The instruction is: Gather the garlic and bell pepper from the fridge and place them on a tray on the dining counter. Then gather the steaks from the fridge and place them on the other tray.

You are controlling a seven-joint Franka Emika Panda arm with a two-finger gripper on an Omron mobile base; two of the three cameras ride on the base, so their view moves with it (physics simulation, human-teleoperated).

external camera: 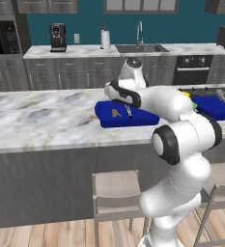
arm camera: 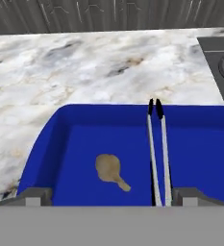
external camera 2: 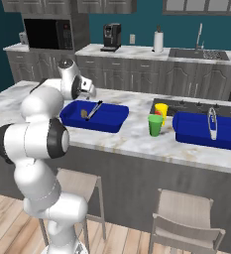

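My gripper stands wide and empty over the near edge of the blue tray, which sits on the marble dining counter. Just beyond my fingertips the garlic lies loose on the tray floor: a small tan, lumpy bulb with a short stem stub. I judge it light, firm and papery, likely to roll, best pinched across its round body. Beside it lie slim metal tongs.
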